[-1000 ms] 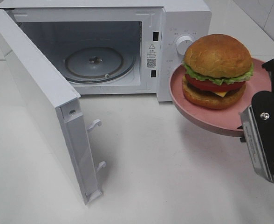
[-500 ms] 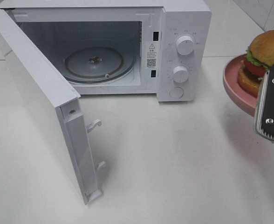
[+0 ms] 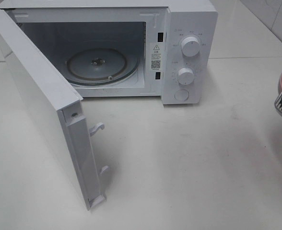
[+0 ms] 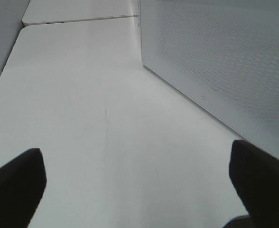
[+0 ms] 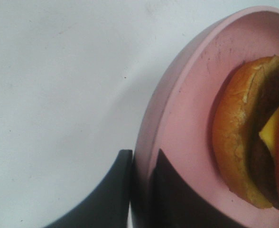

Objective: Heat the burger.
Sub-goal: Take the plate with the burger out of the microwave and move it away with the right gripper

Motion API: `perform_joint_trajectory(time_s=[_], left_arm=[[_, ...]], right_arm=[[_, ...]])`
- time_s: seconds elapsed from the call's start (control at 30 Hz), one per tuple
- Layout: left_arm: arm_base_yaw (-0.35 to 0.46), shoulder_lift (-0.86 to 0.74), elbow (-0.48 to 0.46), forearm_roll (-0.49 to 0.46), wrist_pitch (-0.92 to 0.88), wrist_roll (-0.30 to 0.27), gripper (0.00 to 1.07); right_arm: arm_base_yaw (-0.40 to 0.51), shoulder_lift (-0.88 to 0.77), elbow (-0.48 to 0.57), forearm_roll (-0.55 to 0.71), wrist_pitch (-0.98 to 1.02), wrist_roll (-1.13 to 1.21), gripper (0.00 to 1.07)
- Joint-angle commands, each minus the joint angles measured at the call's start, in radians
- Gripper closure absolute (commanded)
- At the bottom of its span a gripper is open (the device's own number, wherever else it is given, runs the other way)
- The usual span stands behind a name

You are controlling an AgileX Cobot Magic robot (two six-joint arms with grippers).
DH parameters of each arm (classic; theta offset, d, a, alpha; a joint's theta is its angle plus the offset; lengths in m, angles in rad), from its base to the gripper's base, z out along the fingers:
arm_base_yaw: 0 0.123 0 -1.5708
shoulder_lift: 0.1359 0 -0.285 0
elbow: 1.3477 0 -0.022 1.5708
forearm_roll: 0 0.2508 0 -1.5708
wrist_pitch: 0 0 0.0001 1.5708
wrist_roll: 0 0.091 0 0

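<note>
Right wrist: gripper [image 5: 140, 164] pinches plate [image 5: 187, 95] rim, burger [image 5: 253, 137] just beyond fingers [image 5: 106, 190].

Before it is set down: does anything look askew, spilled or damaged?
Nothing spilled or damaged. The burger sits on the plate, which the right gripper pinches by its rim; the microwave stands open, turntable in place.

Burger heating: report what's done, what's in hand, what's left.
Done: the microwave door stands open, and the turntable is bare. In hand: the right gripper pinches the rim of the pink plate carrying the burger, off at the exterior view's right edge. The left gripper is open. Left: plate set down.
</note>
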Motion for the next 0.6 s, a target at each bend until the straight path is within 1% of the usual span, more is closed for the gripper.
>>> perform_joint_trajectory(time_s=[0.03, 0.13, 0.2, 0.27, 0.33, 0.4, 0.5, 0.6], left_arm=[[0.004, -0.019, 0.003, -0.005, -0.014, -0.003, 0.09], [0.004, -0.019, 0.003, -0.005, -0.014, -0.003, 0.09], [0.004, -0.019, 0.003, -0.005, -0.014, -0.003, 0.09], [0.004, -0.019, 0.003, -0.005, -0.014, -0.003, 0.09], [0.004, -0.019, 0.003, -0.005, -0.014, -0.003, 0.09], [0.004, -0.019, 0.003, -0.005, -0.014, -0.003, 0.09], [0.004, -0.019, 0.003, -0.005, -0.014, -0.003, 0.09], [0.004, -0.019, 0.003, -0.005, -0.014, -0.003, 0.09]], right_arm=[[-0.002, -0.012, -0.005, -0.085, 0.031, 0.083, 1.07], [-0.002, 0.000, -0.005, -0.100, 0.066, 0.147, 1.07], [-0.002, 0.039, -0.005, -0.101, 0.101, 0.231, 1.07], [-0.002, 0.055, -0.005, -0.101, 0.108, 0.253, 1.07], [-0.002, 0.072, -0.005, -0.101, 0.109, 0.269, 1.07], [-0.002, 0.135, -0.005, -0.105, 0.100, 0.327, 1.07], [-0.002, 0.148, -0.005, -0.107, 0.096, 0.343, 1.07], [-0.002, 0.233, -0.005, -0.108, 0.055, 0.467, 1.07]])
